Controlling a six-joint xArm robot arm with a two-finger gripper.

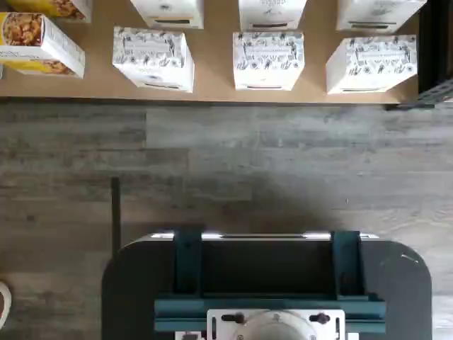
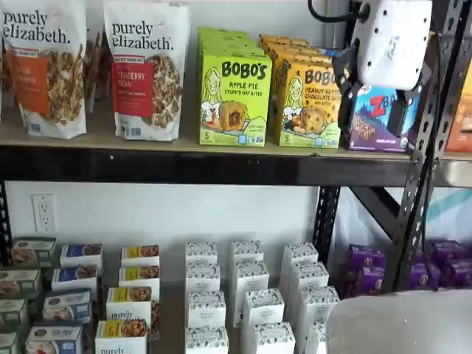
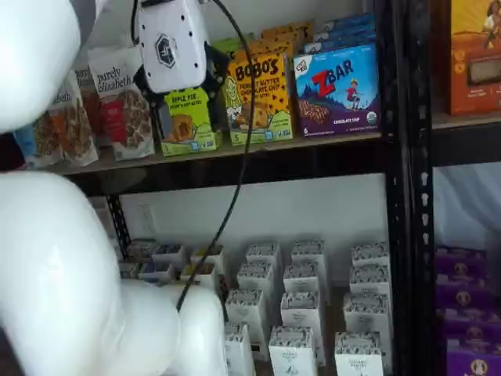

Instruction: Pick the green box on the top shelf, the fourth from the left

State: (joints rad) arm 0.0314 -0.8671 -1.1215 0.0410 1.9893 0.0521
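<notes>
The green box (image 2: pixel 234 99) is a lime-green Bobo's Apple Pie carton. It stands upright at the front of a row on the top shelf (image 2: pixel 184 167), between a granola bag and a yellow-orange Bobo's box. In a shelf view it (image 3: pixel 188 121) is partly covered by my gripper. My gripper (image 2: pixel 372 92) hangs in front of the shelf, to the right of the green box and before the ZBar box. Its white body faces the camera. The two black fingers (image 2: pixel 345 74) stand apart with goods showing between them, holding nothing. In a shelf view the gripper (image 3: pixel 188 92) overlaps the green box. The wrist view does not show the green box.
A yellow-orange Bobo's box (image 2: pixel 310 103), a blue-purple ZBar box (image 2: pixel 372 122) and granola bags (image 2: pixel 147 66) share the top shelf. Black uprights (image 2: pixel 435 147) stand at the right. Small white boxes (image 2: pixel 251 295) fill the lower shelf and also show in the wrist view (image 1: pixel 269 60), above a dark teal-bracketed mount (image 1: pixel 269 283).
</notes>
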